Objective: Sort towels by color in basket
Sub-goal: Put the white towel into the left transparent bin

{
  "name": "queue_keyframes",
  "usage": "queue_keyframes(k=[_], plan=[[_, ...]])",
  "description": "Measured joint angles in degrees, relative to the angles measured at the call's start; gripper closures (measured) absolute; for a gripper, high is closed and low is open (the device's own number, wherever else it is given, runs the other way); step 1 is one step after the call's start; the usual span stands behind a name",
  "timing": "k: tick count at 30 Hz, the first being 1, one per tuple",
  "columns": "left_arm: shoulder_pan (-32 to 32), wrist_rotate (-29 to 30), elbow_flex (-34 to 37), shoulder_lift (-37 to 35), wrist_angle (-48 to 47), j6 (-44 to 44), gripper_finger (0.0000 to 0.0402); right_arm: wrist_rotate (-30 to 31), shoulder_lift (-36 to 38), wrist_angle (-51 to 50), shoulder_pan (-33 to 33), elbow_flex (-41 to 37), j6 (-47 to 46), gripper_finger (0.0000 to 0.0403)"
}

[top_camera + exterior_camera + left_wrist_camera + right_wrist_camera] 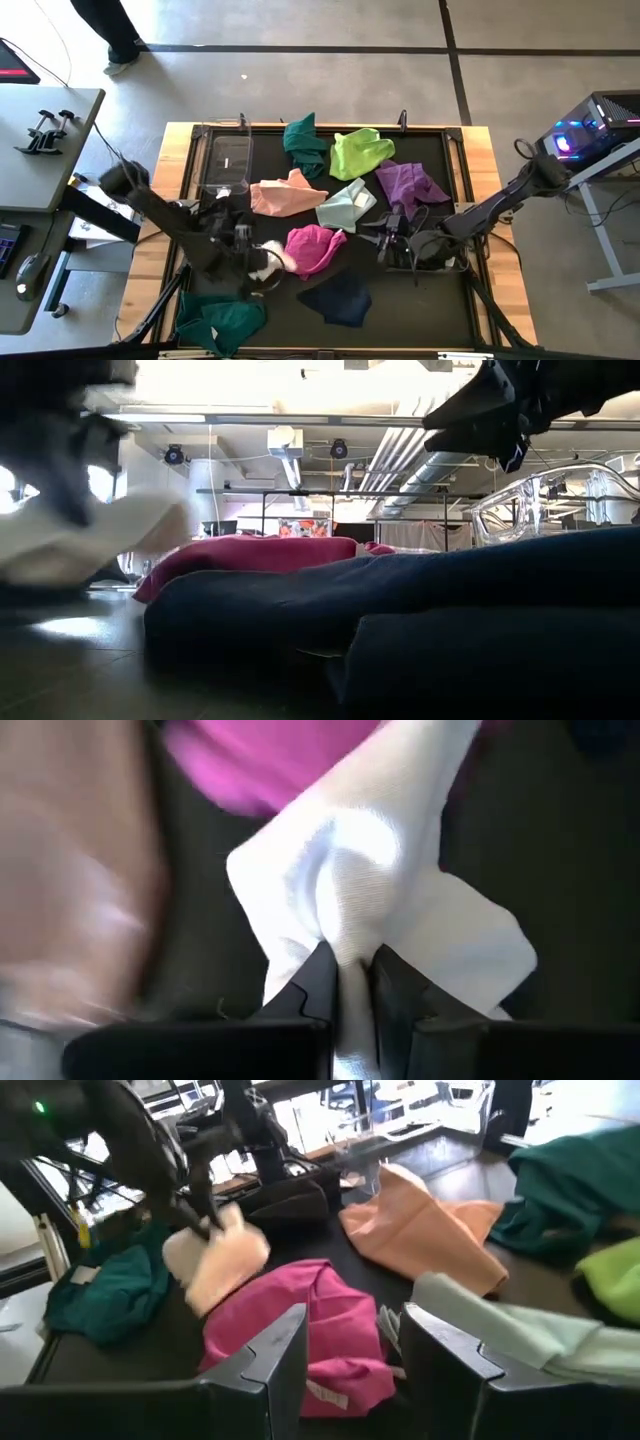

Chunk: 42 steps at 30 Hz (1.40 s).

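Pinching cream towel (380,910), left gripper (348,982) has it lifted just off mat, beside magenta towel (312,248). Navy towel (338,297) near front edge, teal one (222,320) at front left. Right gripper (348,1342) spread, empty, low near mint towel (345,206). Farther back: peach (285,193), purple (408,183), lime (360,152).
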<state>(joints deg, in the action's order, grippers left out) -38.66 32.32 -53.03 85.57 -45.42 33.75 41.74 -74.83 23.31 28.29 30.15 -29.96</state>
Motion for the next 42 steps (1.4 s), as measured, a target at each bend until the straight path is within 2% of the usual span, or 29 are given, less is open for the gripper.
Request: queue_keyframes(k=[4, 5, 7, 10, 14, 16, 18, 21, 24, 28, 34, 42], plan=[[3.46, 23.64, -0.08, -8.31, -1.12, -7.28, 0.0388, 0.00, -4.39, 2.24, -0.02, 0.00, -2.76, 0.0252], [4.94, 27.93, -0.09, -10.15, -1.30, -8.40, 0.0388, -0.01, -5.62, 3.60, -0.02, 0.00, -3.06, 0.0252], [8.96, 31.85, -0.09, -13.84, -2.14, -10.04, 0.0388, -0.15, -8.01, 6.30, -0.02, 0.00, -3.07, 0.0252], [17.71, 33.00, -0.09, -18.88, -5.15, -10.45, 0.0388, -0.34, -10.79, 10.30, -0.02, 0.00, -2.72, 0.0252], [32.28, 32.90, -0.09, -23.02, -9.46, -9.50, 0.0388, -0.44, -12.41, 14.36, -0.02, 0.00, -0.39, 0.0252], [40.03, 31.03, -0.09, -24.05, -10.35, -9.49, 0.0388, -1.18, -12.52, 15.60, -0.02, 0.00, 0.01, 0.0252], [47.00, 25.96, -0.09, -24.20, -10.40, -10.33, 0.0388, -1.93, -12.52, 16.21, -0.02, 0.00, 0.27, 0.0252], [56.13, 15.26, -0.08, -23.09, -10.45, -12.11, 0.0387, -2.84, -12.52, 17.03, -0.02, 0.00, 0.40, 0.0252], [62.60, 11.99, 1.68, -21.13, -10.00, -13.72, 0.0383, -2.89, -12.52, 17.28, -0.02, 0.00, 1.22, 0.0252], [69.72, 12.18, 5.54, -17.98, -9.49, -13.94, 0.0376, -2.97, -12.52, 17.61, 0.00, 0.00, 1.71, 0.0252], [75.49, 4.14, 11.80, -14.43, -0.81, -16.51, 0.0352, -4.31, -12.55, 18.44, 0.00, 0.00, 2.06, 0.0252], [78.59, 2.42, 12.85, -13.72, 1.82, -21.97, 0.0266, -4.72, -12.55, 20.63, 0.00, 0.00, 4.02, 0.0252]])
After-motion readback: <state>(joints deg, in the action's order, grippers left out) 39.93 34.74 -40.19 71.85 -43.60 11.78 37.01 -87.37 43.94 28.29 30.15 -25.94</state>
